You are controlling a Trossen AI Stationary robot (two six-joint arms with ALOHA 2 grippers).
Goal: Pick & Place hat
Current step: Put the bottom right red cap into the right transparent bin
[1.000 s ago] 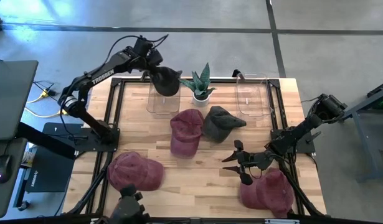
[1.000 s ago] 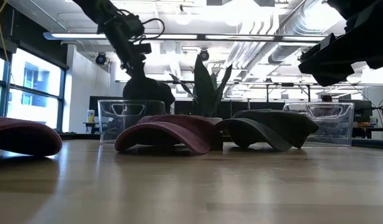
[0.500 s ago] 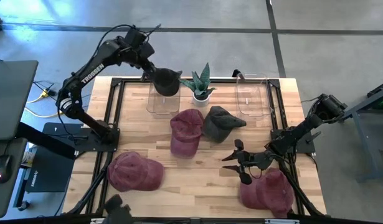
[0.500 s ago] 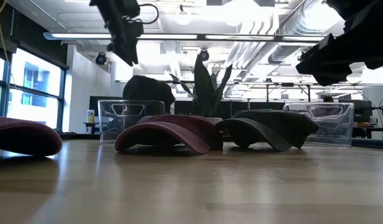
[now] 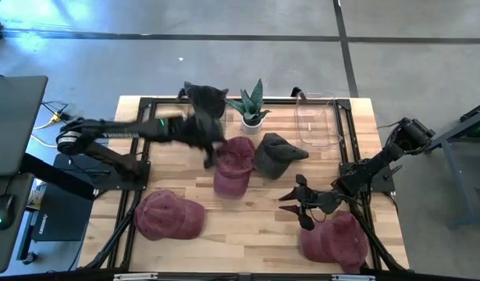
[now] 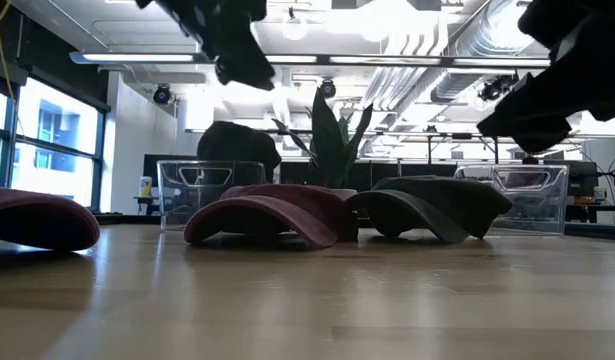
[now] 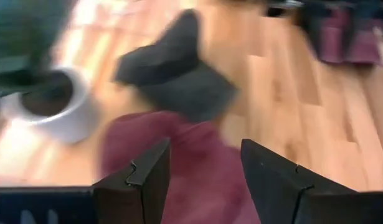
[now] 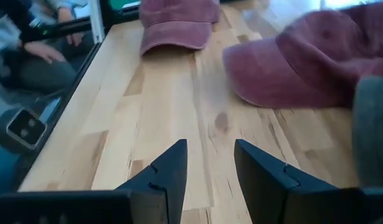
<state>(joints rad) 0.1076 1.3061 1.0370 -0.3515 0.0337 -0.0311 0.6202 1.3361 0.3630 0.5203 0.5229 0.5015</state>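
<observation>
- no readable text, labels, brands or numbers in any view
- left arm [image 5: 122,129] is motion-blurred in the high view, any lettering on it can't be made out
- hats, clear bins, plant pot: no legible print

5 hats: black hat [image 5: 206,101] sits in the left clear bin; maroon hat [image 5: 232,163] mid-table touches grey hat [image 5: 276,153]; maroon hats at front-left [image 5: 168,215] and front-right [image 5: 337,238].
</observation>
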